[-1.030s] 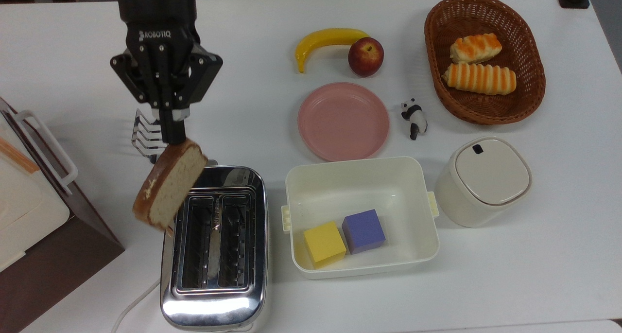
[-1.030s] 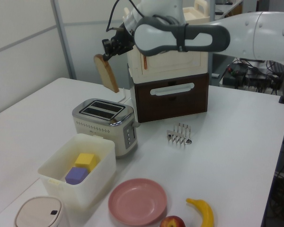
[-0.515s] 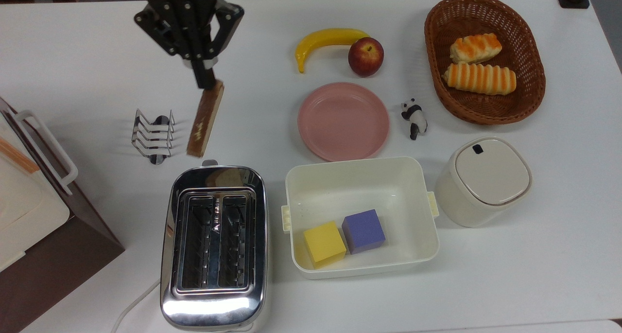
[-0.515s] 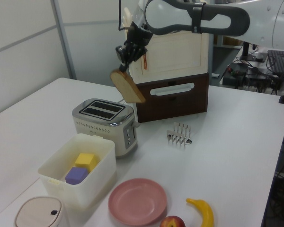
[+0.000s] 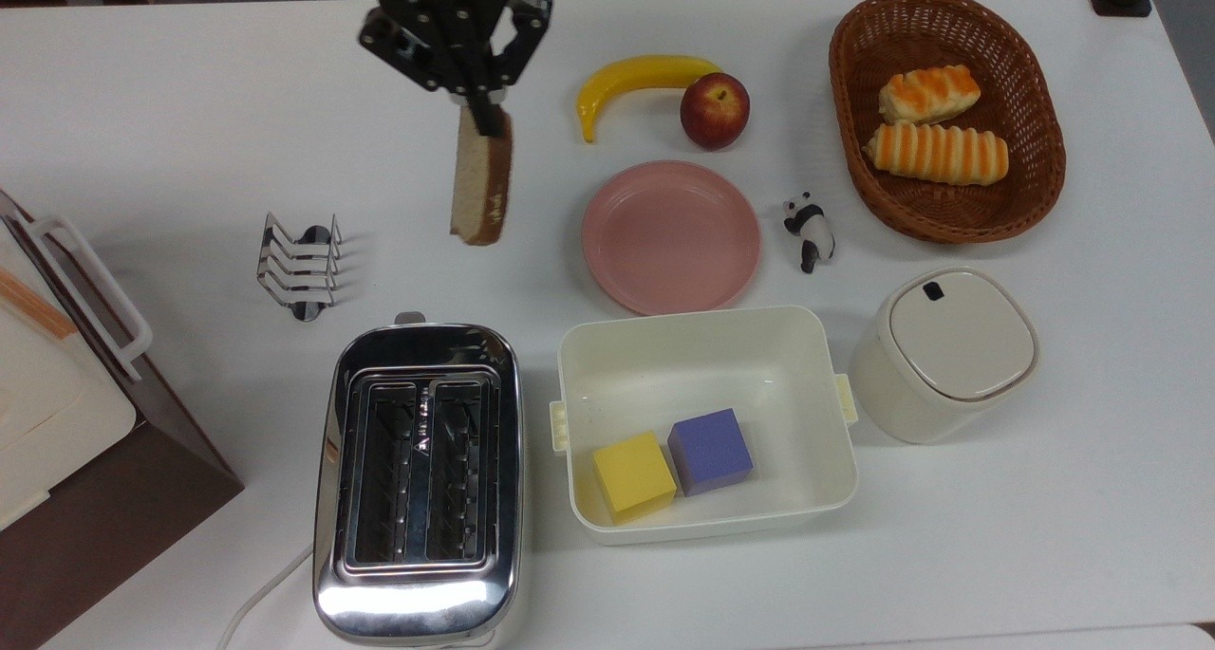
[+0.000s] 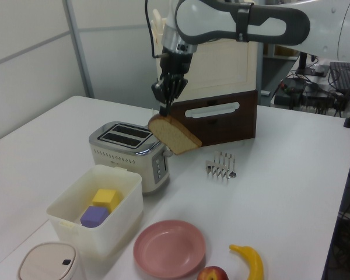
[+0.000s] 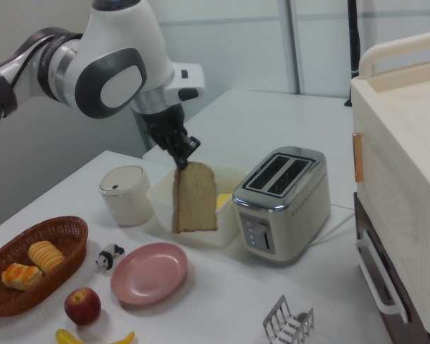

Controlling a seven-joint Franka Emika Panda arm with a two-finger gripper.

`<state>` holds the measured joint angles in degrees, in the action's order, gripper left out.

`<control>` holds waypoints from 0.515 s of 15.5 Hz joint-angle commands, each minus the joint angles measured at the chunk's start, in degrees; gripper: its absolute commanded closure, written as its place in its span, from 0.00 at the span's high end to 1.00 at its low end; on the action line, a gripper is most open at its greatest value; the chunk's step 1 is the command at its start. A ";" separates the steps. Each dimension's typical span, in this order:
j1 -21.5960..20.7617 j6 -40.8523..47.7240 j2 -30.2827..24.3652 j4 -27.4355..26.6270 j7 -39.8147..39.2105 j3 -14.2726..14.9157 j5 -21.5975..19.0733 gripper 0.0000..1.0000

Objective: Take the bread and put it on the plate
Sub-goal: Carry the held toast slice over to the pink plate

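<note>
Overhead, your gripper (image 5: 482,119) is clamped on the top edge of the bread (image 5: 481,187), and the slice hangs from it well above the table (image 5: 142,138), clear of everything. In the top view it sits edge-on, just beside the plate's (image 5: 670,237) left rim, with the rack (image 5: 298,269) farther to the top view's left. The right view shows the slice (image 7: 194,197) hanging upright below the gripper (image 7: 180,165), in front of the tub (image 7: 226,231) and beside the toaster (image 7: 283,203), with the plate (image 7: 149,272) lower and nearer that camera.

Judge the slice light, soft and easily crushed. Pinched at 1 edge, it will likely swing as the arm moves. A grip on the crust looks the safest hold, since the middle would probably dent or tear.

Against the frame 0.5 s ago, the arm has carried the slice to the top view's right, away from the rack and closer to the plate. In the left view the bread (image 6: 174,133) now hangs lower and more level, with the gripper (image 6: 164,109) turned further downward. The plate is bare, and nothing else on the table has moved.
</note>
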<state>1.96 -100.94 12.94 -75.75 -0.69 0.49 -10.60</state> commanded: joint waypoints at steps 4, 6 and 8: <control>-4.33 7.86 -0.99 -3.88 -3.53 0.30 -0.30 0.00; -5.47 7.86 -0.29 -4.58 -3.53 0.30 0.40 0.00; -7.23 7.86 0.68 -5.55 -3.35 0.39 1.37 0.00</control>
<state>-2.65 -93.81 13.33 -79.15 -2.89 0.24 -10.47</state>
